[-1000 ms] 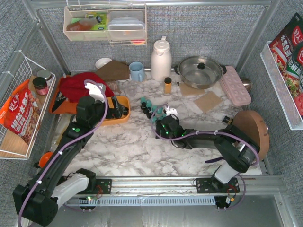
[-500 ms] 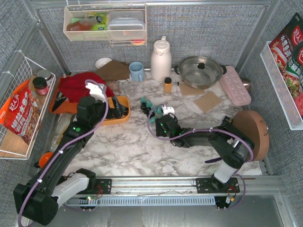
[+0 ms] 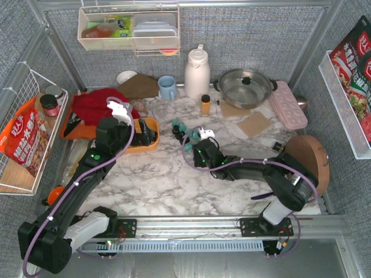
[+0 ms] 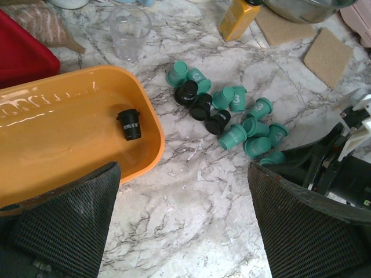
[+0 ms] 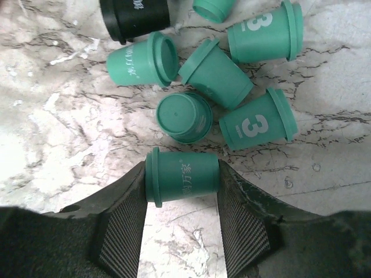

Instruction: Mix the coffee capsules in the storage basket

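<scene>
The orange storage basket [image 4: 148, 116] lies at the left and holds one black coffee capsule [image 4: 130, 124]. My left gripper [image 4: 182, 220] hangs open over bare marble beside the basket's near right corner [image 3: 152, 123]. Several teal and black coffee capsules [image 4: 232, 116] are heaped on the table to the basket's right [image 3: 182, 130]. At the near edge of that heap, my right gripper [image 5: 182, 174] is shut on a teal capsule [image 5: 185, 184] lying on its side, one finger on its rim end and one on its base. Other teal capsules [image 5: 214, 72] and a black one [image 5: 136, 17] lie just beyond.
An amber bottle [image 3: 205, 104] and a clear cup [image 4: 129, 32] stand behind the heap. A red cloth [image 3: 95, 104] lies on an orange board at the left. Thermos [image 3: 197, 72], blue mug [image 3: 167, 87], pot [image 3: 246, 87], cork mats [image 3: 255, 123] and a pink tray [image 3: 288, 104] line the back.
My right gripper has barely moved at the heap's near edge, but its jaws have narrowed onto a teal capsule. The left arm has barely moved.
</scene>
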Available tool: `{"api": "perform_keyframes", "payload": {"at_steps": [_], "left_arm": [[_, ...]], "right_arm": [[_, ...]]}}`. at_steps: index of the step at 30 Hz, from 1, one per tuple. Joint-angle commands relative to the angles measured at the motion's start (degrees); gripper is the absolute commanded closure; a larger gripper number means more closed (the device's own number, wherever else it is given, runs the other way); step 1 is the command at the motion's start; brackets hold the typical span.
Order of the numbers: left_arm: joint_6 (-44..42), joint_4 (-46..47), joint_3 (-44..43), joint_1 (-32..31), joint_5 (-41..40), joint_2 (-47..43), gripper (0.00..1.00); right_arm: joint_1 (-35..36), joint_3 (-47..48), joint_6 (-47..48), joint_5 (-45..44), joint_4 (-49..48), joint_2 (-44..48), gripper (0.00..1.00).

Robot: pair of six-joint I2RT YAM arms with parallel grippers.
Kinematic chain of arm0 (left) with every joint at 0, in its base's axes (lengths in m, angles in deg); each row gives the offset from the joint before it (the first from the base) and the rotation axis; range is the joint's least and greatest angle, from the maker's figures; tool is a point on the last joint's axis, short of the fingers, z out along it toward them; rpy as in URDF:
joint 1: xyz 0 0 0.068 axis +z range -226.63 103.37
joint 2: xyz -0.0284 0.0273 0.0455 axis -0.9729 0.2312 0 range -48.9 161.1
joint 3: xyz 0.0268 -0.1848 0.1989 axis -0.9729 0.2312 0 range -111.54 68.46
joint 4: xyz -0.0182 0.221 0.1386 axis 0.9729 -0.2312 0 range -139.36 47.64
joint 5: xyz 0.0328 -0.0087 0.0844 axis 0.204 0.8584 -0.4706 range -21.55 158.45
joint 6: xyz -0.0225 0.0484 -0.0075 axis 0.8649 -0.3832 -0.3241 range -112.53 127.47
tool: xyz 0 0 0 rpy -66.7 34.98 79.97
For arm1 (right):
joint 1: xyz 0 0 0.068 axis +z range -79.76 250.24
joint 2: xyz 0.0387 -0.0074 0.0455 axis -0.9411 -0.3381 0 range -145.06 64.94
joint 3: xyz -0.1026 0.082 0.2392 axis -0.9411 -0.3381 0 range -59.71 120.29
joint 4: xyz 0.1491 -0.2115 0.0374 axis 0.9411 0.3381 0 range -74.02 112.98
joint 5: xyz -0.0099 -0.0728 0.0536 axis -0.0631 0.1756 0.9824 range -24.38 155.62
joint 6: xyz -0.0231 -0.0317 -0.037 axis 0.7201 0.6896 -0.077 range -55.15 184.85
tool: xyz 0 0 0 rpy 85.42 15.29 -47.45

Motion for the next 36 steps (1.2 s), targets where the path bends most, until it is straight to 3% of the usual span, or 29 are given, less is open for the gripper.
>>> {"api": "perform_keyframes", "payload": {"at_steps": [1,10,17,21,28,36], "left_arm": [[0.3,3.3,0.4,0.0,4.0,0.3,0.01],[1.3,14.5,4.3,-0.7,14.6,-0.4,0.01],[-11.4,43.1,15.9,-8.2,15.2,-4.8,0.01],[-25.0,48.2,18.2,-12.2,18.3,-0.3,0.01],[-44.7,69.5,24.3,-15.3,23.4,12.8,0.01],[-51.8,87.1,23.1,-17.4,23.2,27.4,0.01]], "right_arm": [[-0.2,1.3,-0.2,2.4,3.6,3.3,0.66],[-3.0,11.5,10.1,19.9,23.3,12.4,0.66],[-6.6,16.6,17.1,32.1,33.2,19.8,0.66],[-8.5,19.2,19.2,35.5,36.2,23.1,0.66],[-10.3,20.3,17.1,40.5,36.8,26.1,0.66],[-10.5,19.6,10.0,44.1,33.5,28.5,0.66]]}}
